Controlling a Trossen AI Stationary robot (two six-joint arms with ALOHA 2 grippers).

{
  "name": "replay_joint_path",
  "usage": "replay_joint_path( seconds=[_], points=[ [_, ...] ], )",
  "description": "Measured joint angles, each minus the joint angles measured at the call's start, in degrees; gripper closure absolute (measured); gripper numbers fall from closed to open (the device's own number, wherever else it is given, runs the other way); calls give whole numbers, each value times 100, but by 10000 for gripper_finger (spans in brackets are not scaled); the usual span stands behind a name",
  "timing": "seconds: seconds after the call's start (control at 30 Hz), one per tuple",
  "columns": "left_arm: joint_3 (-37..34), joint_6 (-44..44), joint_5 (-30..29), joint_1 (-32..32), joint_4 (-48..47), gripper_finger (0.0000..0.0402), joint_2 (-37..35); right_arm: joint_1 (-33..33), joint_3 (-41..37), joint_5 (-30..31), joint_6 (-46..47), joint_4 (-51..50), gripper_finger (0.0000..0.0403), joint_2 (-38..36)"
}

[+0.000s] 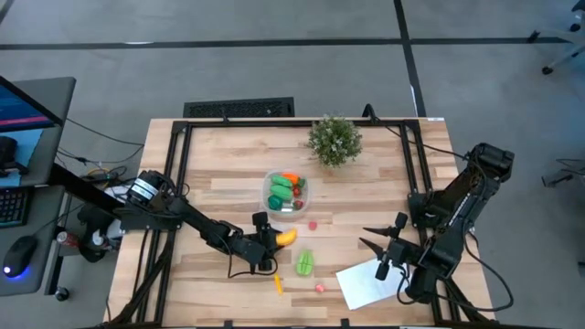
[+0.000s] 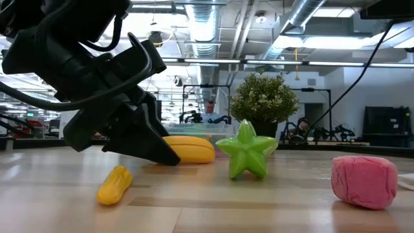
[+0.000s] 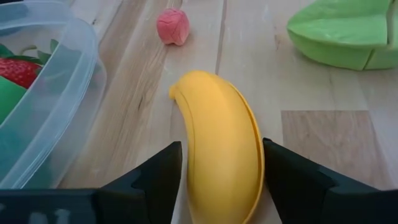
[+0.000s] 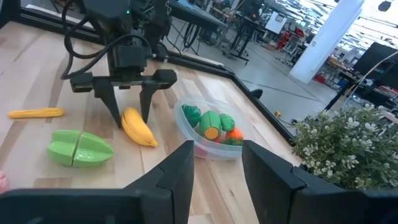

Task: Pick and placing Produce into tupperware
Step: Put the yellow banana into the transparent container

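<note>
A yellow banana lies on its side on the table, just in front of the near edge of the clear tupperware. The tupperware holds green, orange and red pieces. My left gripper is low over the table and open. Its fingers slant down on either side of the banana's left part. A green starfruit, a small yellow-orange piece and two pink berries lie loose nearby. My right gripper hangs raised at the right, narrowly open and holding nothing. My left gripper's fingers stand close against the banana's two long sides, coming slanting down from the table's left and lying along it. One finger looks to meet the curved side, but I cannot tell whether either touches. The banana lies flat on the table.
A bushy potted plant stands behind the tupperware. A flat white sheet lies at the near right under my right arm. Bare wood shows along the near left and the far left of the table.
</note>
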Motion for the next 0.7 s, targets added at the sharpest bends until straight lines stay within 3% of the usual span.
replay_joint_path(
  seconds=[0.27, 0.7],
  points=[
    [0, 2, 29, -2, 20, 235, 0, 0, 0, 0, -2, -2, 275, 0],
    [0, 5, 29, -4, 54, 237, 0, 0, 0, 0, -4, -33, 276, 0]
  ],
)
